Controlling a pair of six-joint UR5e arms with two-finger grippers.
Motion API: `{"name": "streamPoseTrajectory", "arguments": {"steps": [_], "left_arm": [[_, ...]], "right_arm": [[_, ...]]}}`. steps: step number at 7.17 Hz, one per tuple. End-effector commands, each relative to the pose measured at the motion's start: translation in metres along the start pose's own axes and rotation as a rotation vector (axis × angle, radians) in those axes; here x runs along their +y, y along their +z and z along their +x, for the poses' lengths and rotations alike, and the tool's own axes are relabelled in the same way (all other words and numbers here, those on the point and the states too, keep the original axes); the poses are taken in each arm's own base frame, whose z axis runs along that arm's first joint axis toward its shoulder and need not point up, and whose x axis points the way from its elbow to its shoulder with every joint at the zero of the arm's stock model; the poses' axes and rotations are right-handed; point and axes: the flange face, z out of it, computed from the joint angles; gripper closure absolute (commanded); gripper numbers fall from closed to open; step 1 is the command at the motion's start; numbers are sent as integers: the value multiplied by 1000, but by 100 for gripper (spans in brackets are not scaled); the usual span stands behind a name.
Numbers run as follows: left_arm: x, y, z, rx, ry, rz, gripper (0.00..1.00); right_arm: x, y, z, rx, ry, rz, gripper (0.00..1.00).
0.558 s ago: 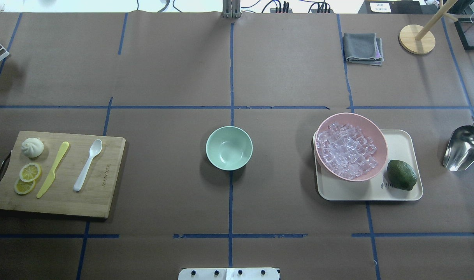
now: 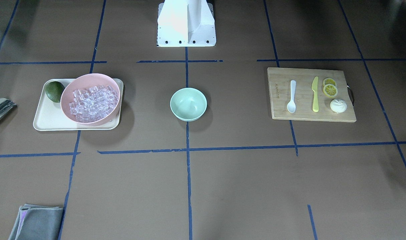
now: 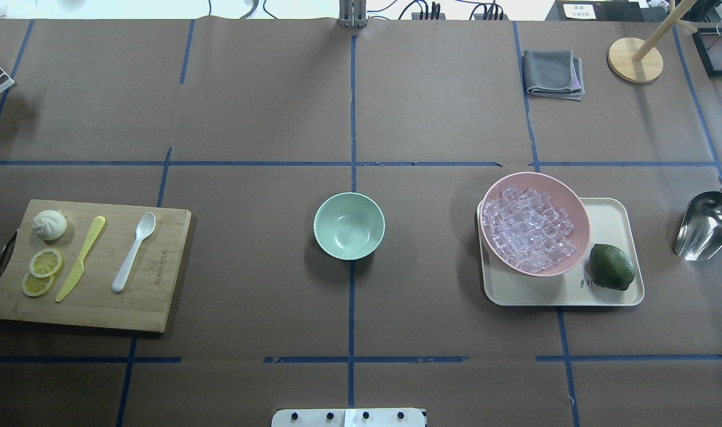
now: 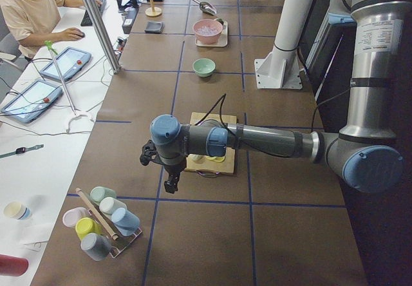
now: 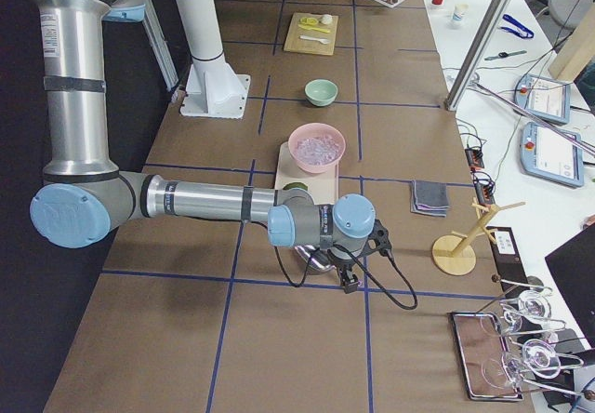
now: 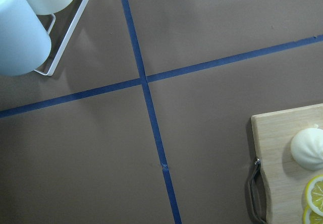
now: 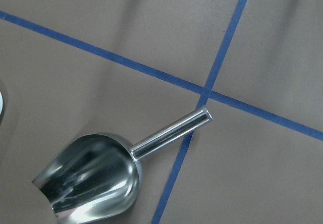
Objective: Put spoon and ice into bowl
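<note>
The white spoon [image 3: 134, 251] lies on the wooden cutting board [image 3: 159, 279] at the table's left, next to a yellow-green knife [image 3: 79, 259]. The ice [image 3: 527, 229] is heaped in the pink bowl [image 3: 569, 196] at the right. The mint-green bowl [image 3: 349, 225] stands empty at the centre. My left gripper [image 4: 171, 184] shows only in the exterior left view, over the table beyond the board's outer end; it is open. My right gripper [image 5: 350, 283] shows only in the exterior right view, above a metal scoop [image 7: 91, 183]; it is open.
The pink bowl stands on a cream tray [image 3: 613, 216] with an avocado [image 3: 612, 267]. Lemon slices [image 3: 44, 264] and a bun [image 3: 50, 225] share the board. The scoop [image 3: 706, 228] lies right of the tray. A grey cloth [image 3: 553, 73], a wooden stand [image 3: 635, 59] and a cup rack [image 4: 103, 221] lie further out.
</note>
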Motion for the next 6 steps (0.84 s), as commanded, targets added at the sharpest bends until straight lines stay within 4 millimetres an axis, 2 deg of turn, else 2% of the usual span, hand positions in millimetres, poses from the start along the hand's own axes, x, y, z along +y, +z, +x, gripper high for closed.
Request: {"name": "streamPoseTrajectory", "arguments": {"steps": [1, 3, 5, 6], "left_arm": [[5, 11, -11, -16, -22, -31, 0], [12, 19, -13, 12, -9, -31, 0], [27, 35, -12, 178, -58, -34, 0], [22, 29, -2, 179, -28, -16, 0]], "right_arm": [[0, 0, 0, -1, -2, 1, 0], [5, 4, 2, -2, 8, -6, 0], [5, 2, 0, -7, 6, -2, 0], [18, 10, -1, -74, 25, 1, 0]]}}
